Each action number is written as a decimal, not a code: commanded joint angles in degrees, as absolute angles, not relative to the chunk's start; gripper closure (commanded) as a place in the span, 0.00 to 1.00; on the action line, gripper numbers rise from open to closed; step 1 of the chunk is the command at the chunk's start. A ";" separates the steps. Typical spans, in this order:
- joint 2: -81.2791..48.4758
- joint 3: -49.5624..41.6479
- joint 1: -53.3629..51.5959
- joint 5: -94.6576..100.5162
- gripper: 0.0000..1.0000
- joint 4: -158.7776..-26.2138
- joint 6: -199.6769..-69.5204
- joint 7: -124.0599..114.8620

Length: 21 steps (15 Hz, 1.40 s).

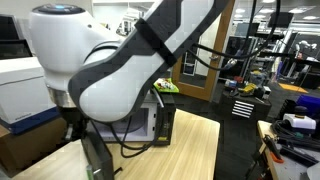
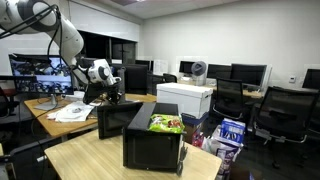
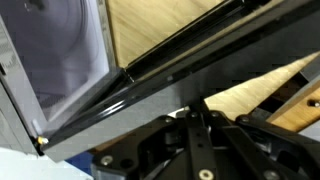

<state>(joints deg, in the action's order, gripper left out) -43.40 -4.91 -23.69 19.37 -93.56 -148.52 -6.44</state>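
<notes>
A black microwave [image 2: 155,148] stands on a wooden table [image 2: 90,160], with its door [image 2: 118,119] swung open. My gripper [image 2: 108,96] is at the top edge of that door. In the wrist view the gripper [image 3: 195,103] has its fingertips brought together against the door's dark edge [image 3: 130,95], with the grey inside of the microwave [image 3: 60,50] to the left. The microwave [image 1: 152,122] also shows behind the arm in an exterior view. A green and yellow snack bag [image 2: 166,124] lies on top of the microwave.
A white storage box [image 2: 186,98] stands behind the microwave. A desk with papers [image 2: 70,112] and monitors [image 2: 40,68] is to one side. Office chairs [image 2: 285,115] and boxes [image 2: 230,133] stand on the floor beyond the table. Cables [image 1: 130,148] hang beside the microwave.
</notes>
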 commanded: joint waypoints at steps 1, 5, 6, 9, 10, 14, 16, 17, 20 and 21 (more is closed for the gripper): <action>-39.00 -4.55 -20.91 19.22 0.98 -101.00 -146.08 -7.52; -37.57 -6.48 -18.53 20.98 0.98 -104.43 -148.33 -8.49; -37.26 -6.88 -17.93 21.06 0.98 -104.80 -149.06 -8.47; -36.79 -9.82 -17.42 22.64 0.98 -104.13 -149.54 -9.09; -36.75 -11.36 -17.84 23.94 0.98 -103.59 -149.44 -9.78; -36.96 -14.23 -17.60 27.38 0.98 -102.64 -148.92 -12.06; -36.86 -14.82 -18.05 28.09 0.98 -103.15 -148.47 -13.60; -36.86 -14.75 -17.89 28.06 0.98 -103.40 -149.09 -14.14; -37.06 -17.11 -19.40 30.85 0.98 -104.02 -149.08 -18.41; -37.00 -17.99 -20.09 31.84 0.98 -104.38 -149.42 -20.40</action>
<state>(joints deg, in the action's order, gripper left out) -38.62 -13.19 -19.01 27.02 -101.62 -148.81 -15.38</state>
